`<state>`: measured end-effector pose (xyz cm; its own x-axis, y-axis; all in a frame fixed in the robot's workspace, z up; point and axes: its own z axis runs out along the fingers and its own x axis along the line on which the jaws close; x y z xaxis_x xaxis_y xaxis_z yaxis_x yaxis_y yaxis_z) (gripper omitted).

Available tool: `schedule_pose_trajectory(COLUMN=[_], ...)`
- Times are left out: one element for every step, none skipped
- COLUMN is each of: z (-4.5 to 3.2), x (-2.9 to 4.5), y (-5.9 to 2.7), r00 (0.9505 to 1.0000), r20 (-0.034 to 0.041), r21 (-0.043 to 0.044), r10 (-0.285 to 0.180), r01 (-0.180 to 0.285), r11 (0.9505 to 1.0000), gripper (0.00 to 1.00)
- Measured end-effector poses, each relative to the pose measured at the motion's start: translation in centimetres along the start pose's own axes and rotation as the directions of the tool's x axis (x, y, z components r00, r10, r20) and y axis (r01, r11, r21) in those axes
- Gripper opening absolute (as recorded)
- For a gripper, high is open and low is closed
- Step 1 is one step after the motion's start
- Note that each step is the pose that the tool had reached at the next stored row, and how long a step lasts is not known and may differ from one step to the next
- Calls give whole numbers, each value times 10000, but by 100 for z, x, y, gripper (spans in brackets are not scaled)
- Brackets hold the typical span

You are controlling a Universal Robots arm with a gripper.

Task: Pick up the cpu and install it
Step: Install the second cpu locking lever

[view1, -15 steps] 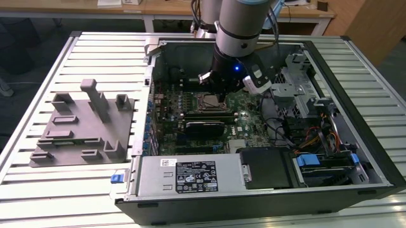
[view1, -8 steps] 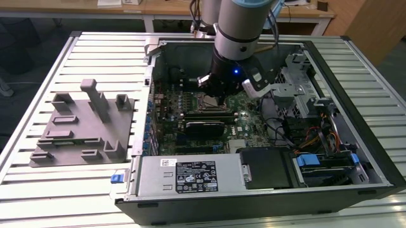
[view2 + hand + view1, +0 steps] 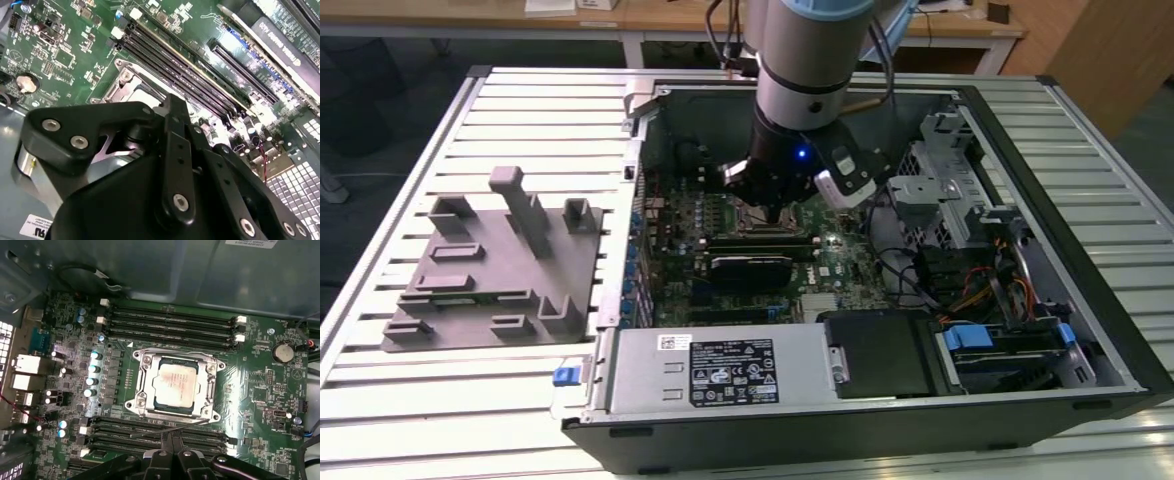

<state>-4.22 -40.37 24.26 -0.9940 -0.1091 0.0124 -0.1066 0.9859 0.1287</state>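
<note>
The cpu [image 3: 176, 385], a flat silver-grey square with a brownish smear on top, lies inside the metal-framed socket [image 3: 175, 386] on the green motherboard [image 3: 260, 390]. A thin wire lever [image 3: 170, 426] crosses the board just beside the socket. My gripper [image 3: 171, 442] hovers a little off the socket's edge. Its black fingers are shut together with nothing between them. In the exterior view the gripper [image 3: 774, 200] hangs low inside the open computer case, over the motherboard. The second wrist view has the black finger linkage [image 3: 175, 150] in front of the socket frame [image 3: 120, 82].
Rows of memory slots [image 3: 170, 320] flank the socket on both sides. The case walls [image 3: 640, 150], power supply [image 3: 720, 370], drive cage [image 3: 947, 170] and cables [image 3: 961, 290] crowd the arm. A grey moulded tray [image 3: 494, 260] sits on the slatted table at the exterior view's left.
</note>
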Motion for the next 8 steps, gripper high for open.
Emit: schedule_pose_trajectory(z=[4,5,6,8,9,9,10,12], x=[0,2,2,2,2,2,2,2], y=[0,-1,-1,-1,-1,-1,-1,-1], r00=[10000,10000,10000,10000,10000,10000,10000,10000], r20=[0,-1,-1,0,0,0,0,1], r21=[0,2,3,0,1,0,1,-1], r10=[0,1,1,0,0,0,0,0], r01=[0,-1,-1,0,0,0,0,0], r11=[10000,10000,10000,10000,10000,10000,10000,10000], gripper=[11,11,11,11,11,11,11,11])
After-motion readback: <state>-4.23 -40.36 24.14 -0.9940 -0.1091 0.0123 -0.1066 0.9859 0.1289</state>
